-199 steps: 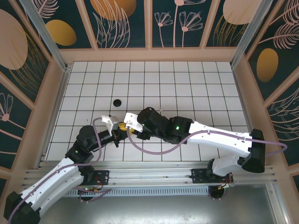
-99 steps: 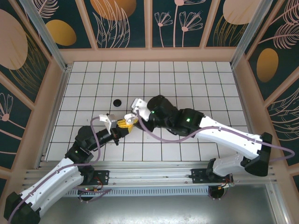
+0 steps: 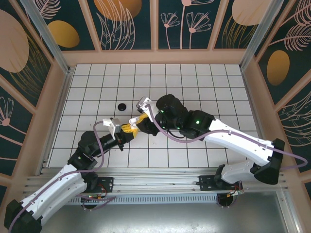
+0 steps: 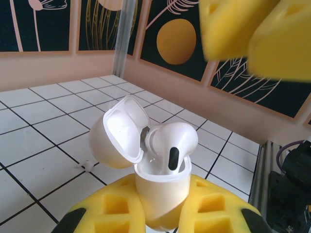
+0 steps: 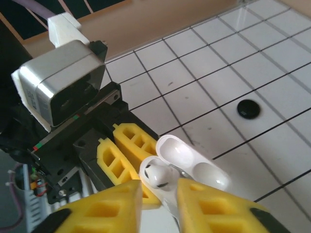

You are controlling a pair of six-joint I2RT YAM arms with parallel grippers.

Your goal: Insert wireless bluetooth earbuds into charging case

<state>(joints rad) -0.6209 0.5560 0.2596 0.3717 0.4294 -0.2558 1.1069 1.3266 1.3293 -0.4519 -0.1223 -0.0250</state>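
The left jaws are clenched on the white charging case (image 4: 161, 191), their yellow fingers (image 4: 109, 208) pressing its lower body from both sides. The case stands upright, its lid (image 4: 119, 133) swung open toward 12 o'clock. A white earbud (image 4: 171, 141) sits in the case, its rounded head above the rim. The right jaws hover at 1 o'clock of the case in the left wrist view, slightly parted and gripping nothing, their fingers (image 5: 214, 208) apart from the earbud. On the tiled worktop (image 3: 194, 82) a small black object (image 3: 122, 106) lies at 11 o'clock of the case, well apart.
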